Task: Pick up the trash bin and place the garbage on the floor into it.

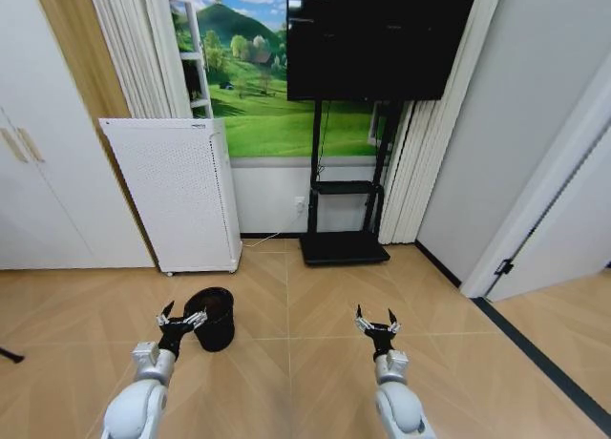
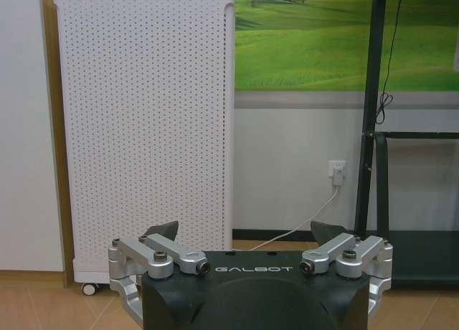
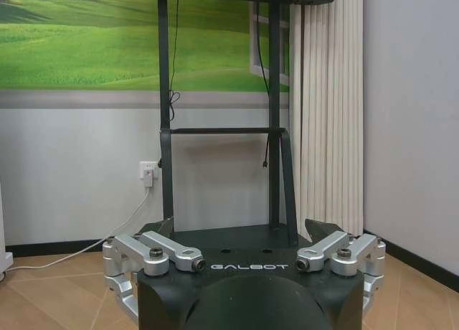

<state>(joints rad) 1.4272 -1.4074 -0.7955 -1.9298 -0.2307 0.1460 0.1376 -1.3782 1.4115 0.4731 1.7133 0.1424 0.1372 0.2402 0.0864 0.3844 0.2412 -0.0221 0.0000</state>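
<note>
The trash bin (image 1: 214, 319), small, round and black, stands upright on the floor (image 1: 305, 310) left of centre. My left gripper (image 1: 181, 320) hovers at the bin's near-left side, open and holding nothing; its spread fingers (image 2: 163, 232) face the white appliance. Off to the right, my right gripper (image 1: 378, 324) is open over bare floor, with nothing between its fingers (image 3: 320, 228). The garbage is out of view.
A white perforated appliance (image 1: 177, 196) on casters stands behind the bin, by a white cabinet (image 1: 38, 172). A black TV stand (image 1: 344, 246) with a screen (image 1: 377, 33) sits at the back wall. A dark strip (image 1: 544, 358) and a door frame line the right.
</note>
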